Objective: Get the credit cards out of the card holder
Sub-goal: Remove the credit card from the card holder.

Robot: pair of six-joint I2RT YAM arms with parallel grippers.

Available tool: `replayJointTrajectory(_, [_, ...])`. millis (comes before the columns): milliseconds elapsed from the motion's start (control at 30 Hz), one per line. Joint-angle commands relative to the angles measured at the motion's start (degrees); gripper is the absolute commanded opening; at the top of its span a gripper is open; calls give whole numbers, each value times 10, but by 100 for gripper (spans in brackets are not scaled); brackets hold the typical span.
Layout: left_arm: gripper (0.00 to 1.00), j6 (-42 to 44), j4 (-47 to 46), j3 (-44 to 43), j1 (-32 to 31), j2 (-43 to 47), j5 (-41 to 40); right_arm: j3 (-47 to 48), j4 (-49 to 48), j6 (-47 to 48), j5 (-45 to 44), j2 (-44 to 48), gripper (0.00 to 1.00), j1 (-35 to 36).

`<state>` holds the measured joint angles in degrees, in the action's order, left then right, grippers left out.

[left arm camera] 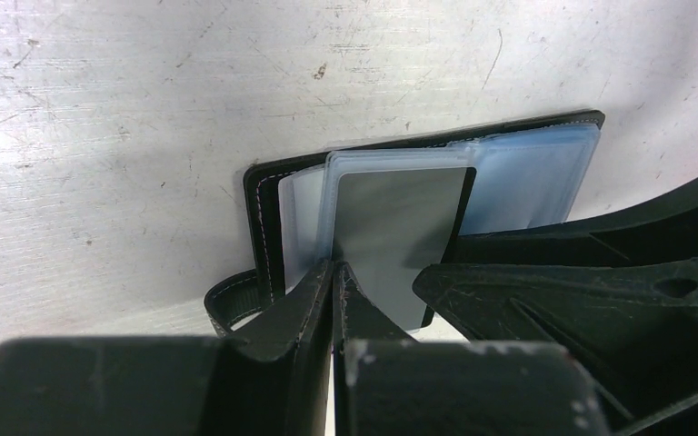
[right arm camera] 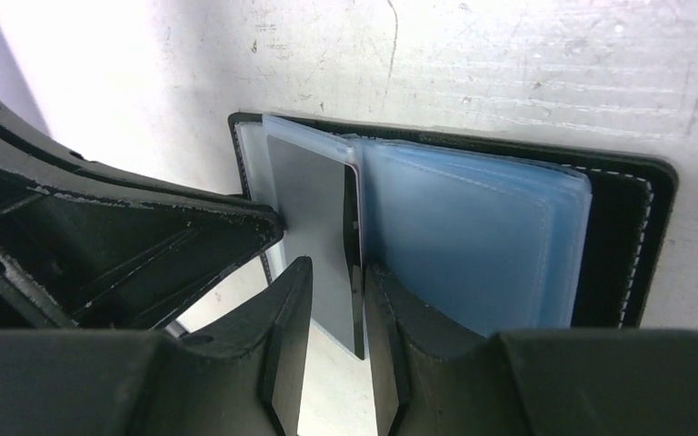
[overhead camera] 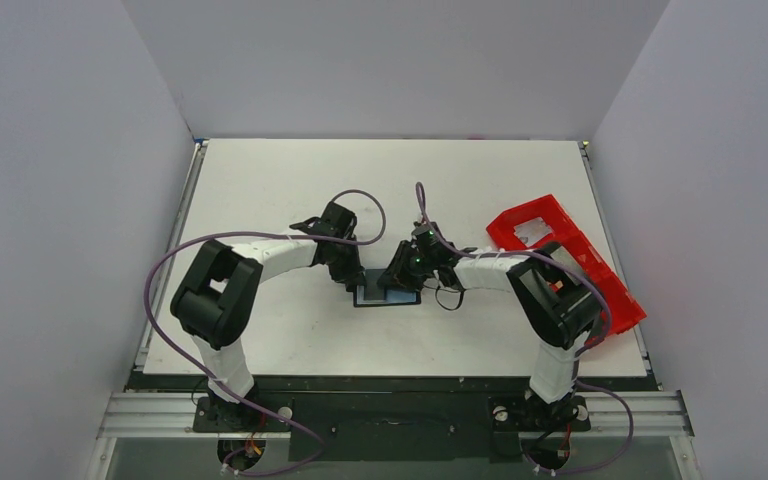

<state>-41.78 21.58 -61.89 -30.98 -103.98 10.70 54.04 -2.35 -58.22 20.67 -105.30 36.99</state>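
The open black folding card holder [overhead camera: 385, 297] with blue-grey plastic sleeves lies mid-worktop, toward the near edge. The left pincer [left arm camera: 334, 272], nearly closed, pinches the edge of its sleeves. The right pincer [right arm camera: 336, 282], slightly parted, straddles a dark grey card [right arm camera: 314, 209].

Card holder [overhead camera: 388, 296] hemmed in on both sides: left gripper [overhead camera: 353, 282] and right gripper [overhead camera: 400, 280] crowded over it (barely a gap between them). Far table [overhead camera: 290, 180] lay open. Red tray [overhead camera: 560, 250] blocked the right edge.
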Motion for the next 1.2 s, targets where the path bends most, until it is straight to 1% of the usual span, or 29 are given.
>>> replayJointTrajectory(0, [0,-5,5,5,-16,-39,-10,-58,-118,-37,13,5,25,-18])
replayJointTrajectory(100, [0,-5,9,4,-15,-43,-12,-95,-202,-77,35,2,25,-26])
replayJointTrajectory(167, [0,-5,10,4,-14,-45,-13,-112,-239,-96,43,0,25,-32])
replayJointTrajectory(267, [0,-5,11,6,-13,-45,-13,-128,-270,-112,48,-3,23,-42])
replayJointTrajectory(400, [0,-5,12,6,-13,-44,-13,-142,-299,-133,50,-8,17,-49])
replayJointTrajectory(500, [0,-4,13,5,-12,-45,-13,-155,-333,-147,52,-12,15,-53])
replayJointTrajectory(667, [0,-4,12,7,-12,-47,-13,-165,-351,-155,53,-15,15,-57])
replayJointTrajectory(767, [0,-5,11,7,-12,-45,-12,-164,-354,-158,53,-19,13,-56])
replayJointTrajectory(867, [0,-5,10,7,-12,-46,-11,-160,-351,-156,55,-23,11,-56])
replayJointTrajectory(1167, [0,-5,9,6,-12,-47,-10,-151,-344,-152,52,-32,9,-48])
